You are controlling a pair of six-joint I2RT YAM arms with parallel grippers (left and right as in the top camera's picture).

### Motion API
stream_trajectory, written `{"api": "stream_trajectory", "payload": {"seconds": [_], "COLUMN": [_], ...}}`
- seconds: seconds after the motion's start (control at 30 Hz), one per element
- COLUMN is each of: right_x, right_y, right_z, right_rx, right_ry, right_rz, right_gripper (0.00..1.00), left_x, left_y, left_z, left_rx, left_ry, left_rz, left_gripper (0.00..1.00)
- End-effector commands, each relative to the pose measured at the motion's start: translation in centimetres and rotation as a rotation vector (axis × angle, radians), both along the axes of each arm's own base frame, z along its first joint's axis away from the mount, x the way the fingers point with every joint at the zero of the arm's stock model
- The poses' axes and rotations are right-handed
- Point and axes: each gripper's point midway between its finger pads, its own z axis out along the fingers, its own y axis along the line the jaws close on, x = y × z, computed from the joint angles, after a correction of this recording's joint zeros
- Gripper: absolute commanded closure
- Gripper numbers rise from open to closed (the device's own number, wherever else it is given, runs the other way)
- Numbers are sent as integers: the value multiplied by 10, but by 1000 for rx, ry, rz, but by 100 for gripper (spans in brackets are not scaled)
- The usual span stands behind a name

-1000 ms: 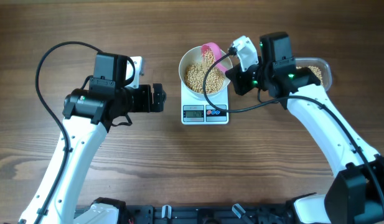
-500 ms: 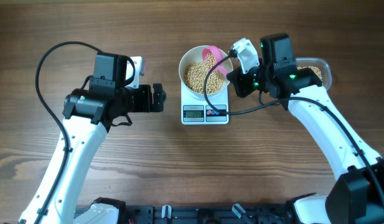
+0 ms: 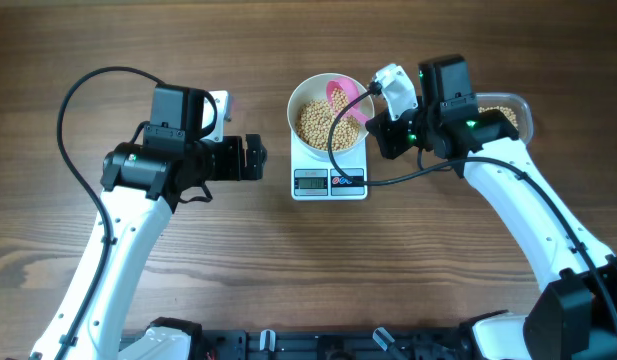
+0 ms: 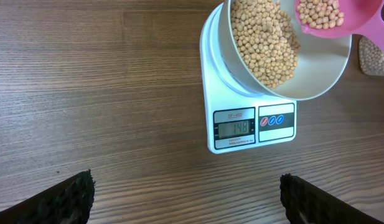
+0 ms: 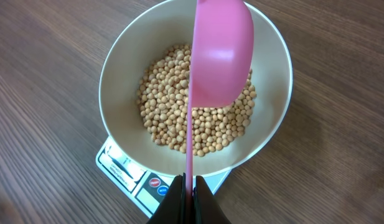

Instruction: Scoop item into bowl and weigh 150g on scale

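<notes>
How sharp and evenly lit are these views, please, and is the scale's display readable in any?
Left wrist: sharp, evenly lit, digits on the scale legible. Overhead: sharp with soft shadows, but the display too small to read. Right wrist: beans crisp, the right gripper dark and featureless.

Robotics lab workbench, by the look of it. The left arm [image 3: 118, 220] and the right arm [image 3: 528, 210], white-and-black machines trailing black cables [image 3: 110, 69], stand over a wood-grain table [image 3: 288, 270] with a dark mounting rail [image 3: 288, 345] at its near edge. On the table are a kitchen scale [image 3: 329, 182] and a white bowl [image 3: 300, 100] of beans [image 3: 313, 122]; the right gripper holds a pink scoop [image 3: 338, 90] over the bowl.
</notes>
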Motion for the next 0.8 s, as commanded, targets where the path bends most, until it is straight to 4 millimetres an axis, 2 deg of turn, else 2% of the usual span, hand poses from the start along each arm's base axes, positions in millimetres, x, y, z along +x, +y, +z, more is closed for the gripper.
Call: {"api": "stream_trajectory", "payload": {"seconds": [0.0, 0.77], "right_x": [4, 3], "right_y": [3, 8], "right_z": [21, 24], "right_rx": [43, 99], "right_ry": [-19, 13], "right_rz": [-40, -65], "right_gripper": [96, 96], "left_x": [4, 4], "left_y": [2, 2], "left_z": [7, 7], "left_rx": [-4, -4], "left_ry": [-18, -18], "left_rz": [11, 11], "left_gripper": [0, 0]}}
